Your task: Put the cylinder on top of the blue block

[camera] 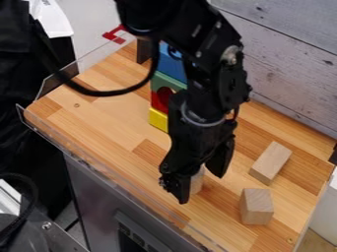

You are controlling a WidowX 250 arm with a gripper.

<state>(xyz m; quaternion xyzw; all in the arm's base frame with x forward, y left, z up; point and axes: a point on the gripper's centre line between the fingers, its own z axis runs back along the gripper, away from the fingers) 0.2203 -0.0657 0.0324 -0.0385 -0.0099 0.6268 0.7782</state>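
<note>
The black gripper is low over the wooden counter, right of centre, with its two fingers apart. Between them a pale wooden cylinder stands upright, partly hidden by the near finger. Whether either finger touches it I cannot tell. The blue block is farther back, at the upper middle, partly covered by the arm. It lies at the top of a stack of coloured blocks, on the green one.
Green, red and yellow blocks are stacked upright behind the arm. Two plain wooden blocks lie right of the gripper. A clear guard edges the counter; a plank wall rises at the back right.
</note>
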